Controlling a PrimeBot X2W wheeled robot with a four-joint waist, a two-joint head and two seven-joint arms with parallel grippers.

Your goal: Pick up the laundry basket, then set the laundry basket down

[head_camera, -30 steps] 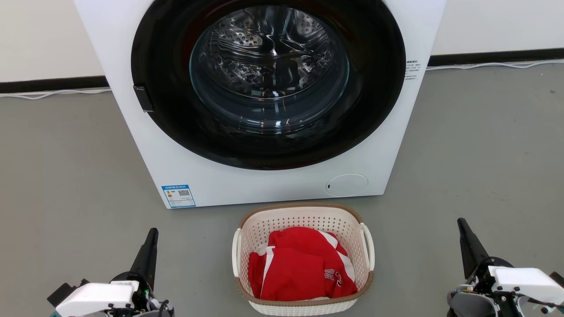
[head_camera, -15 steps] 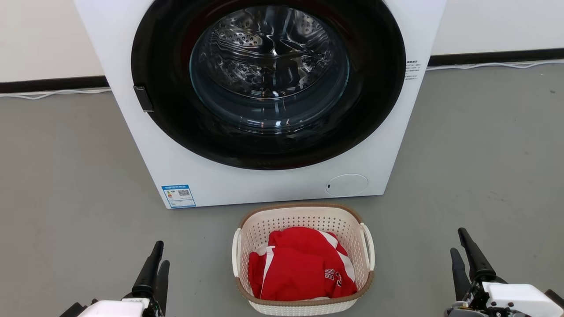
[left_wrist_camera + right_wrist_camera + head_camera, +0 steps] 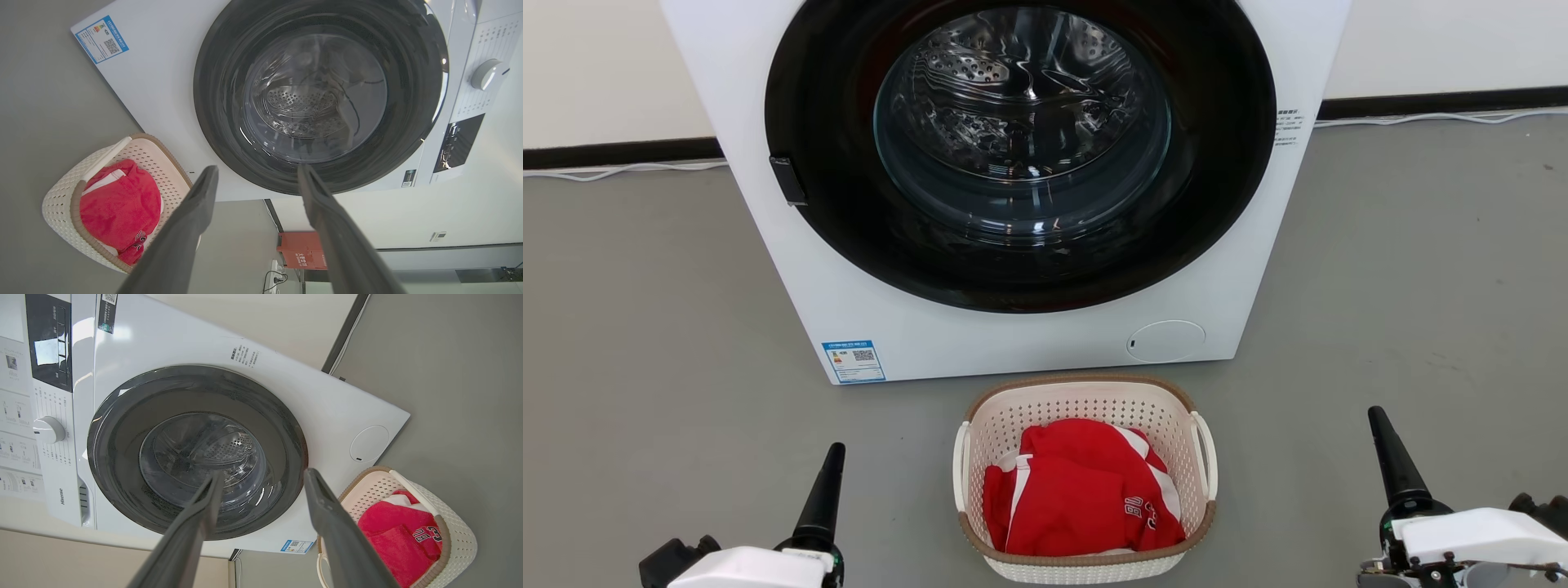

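The laundry basket (image 3: 1086, 406) stands on the floor (image 3: 645, 327) just before the washing machine (image 3: 1013, 347), a red garment (image 3: 1078, 490) inside. The left gripper (image 3: 257, 168) and the right gripper (image 3: 263, 473) flank it, apart from it, fingers wide and empty.

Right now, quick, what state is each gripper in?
Left gripper: open, holding nothing.
Right gripper: open, holding nothing.

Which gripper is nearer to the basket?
Left, slightly. The left gripper is open, left of the basket; the right gripper, also open, is farther off on its right. Neither touches it.
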